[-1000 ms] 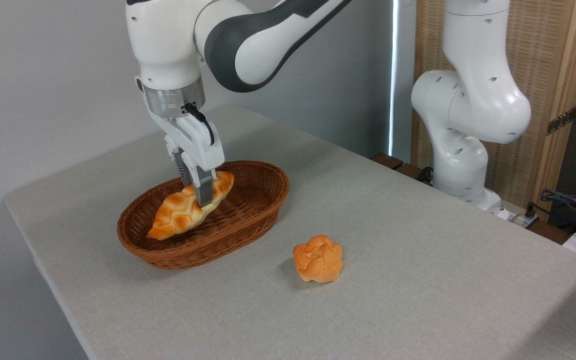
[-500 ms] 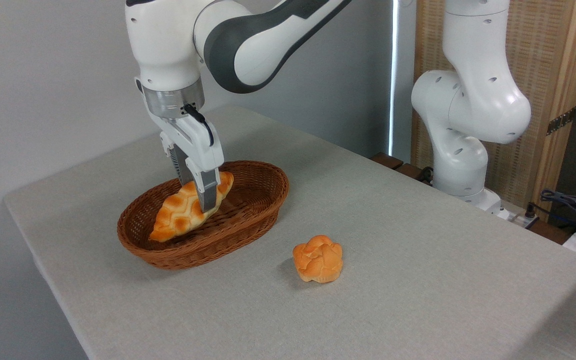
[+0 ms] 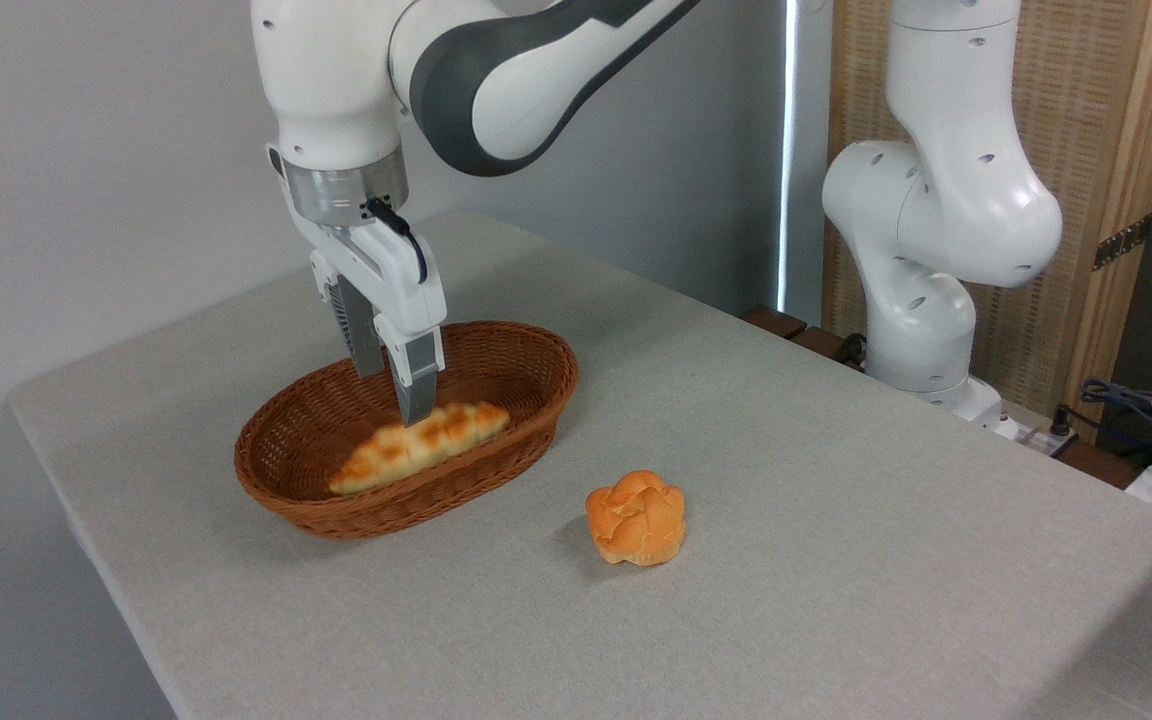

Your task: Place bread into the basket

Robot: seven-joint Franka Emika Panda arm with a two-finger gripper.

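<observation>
The bread (image 3: 418,447), a long pale loaf with toasted bumps, lies inside the basket (image 3: 526,345), along its near side and blurred as if still moving. The basket is a reddish-brown oval of woven wicker on the left part of the table. My gripper (image 3: 392,390) hangs open just above the loaf, fingers pointing down into the basket, with nothing held between them. One fingertip (image 3: 418,410) is close over the bread's top.
A small round orange bun (image 3: 636,517) sits on the grey tablecloth (image 3: 836,520) to the right of the basket. The arm's white base (image 3: 921,300) stands at the back right, with cables (image 3: 1136,405) beyond the table's right edge.
The gripper has opened and risen slightly. The bread has dropped out of the fingers and come down flat into the basket.
</observation>
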